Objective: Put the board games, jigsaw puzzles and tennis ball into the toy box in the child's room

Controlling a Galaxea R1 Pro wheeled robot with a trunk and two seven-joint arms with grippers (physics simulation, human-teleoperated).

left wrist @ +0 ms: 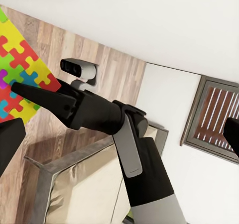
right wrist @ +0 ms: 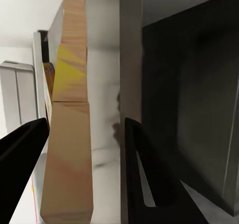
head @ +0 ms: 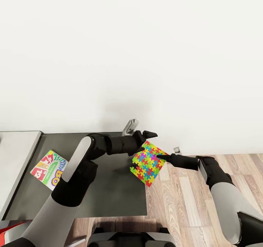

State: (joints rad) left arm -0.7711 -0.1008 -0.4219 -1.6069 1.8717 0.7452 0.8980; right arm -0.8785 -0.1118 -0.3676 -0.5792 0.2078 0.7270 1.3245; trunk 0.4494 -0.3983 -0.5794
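One jigsaw puzzle (head: 148,163), a bright multicoloured sheet, hangs tilted over the right edge of the dark-grey table (head: 109,192), mostly above the floor. My right gripper (head: 159,156) comes in from the right and is shut on the puzzle's edge. In the right wrist view the sheet (right wrist: 69,109) runs edge-on between the two black fingers (right wrist: 144,174). My left gripper (head: 145,144) stands open at the puzzle's far corner, and its wrist view shows the puzzle (left wrist: 20,59) and the right gripper (left wrist: 17,88). A Skip-Bo board game (head: 49,168) lies flat on the table's left part. The toy box and tennis ball are out of view.
A light-grey table section (head: 18,148) joins the dark one at the left. A white wall rises directly behind the table. Wooden floor (head: 182,203) lies to the right. A window with slatted blinds shows in the left wrist view.
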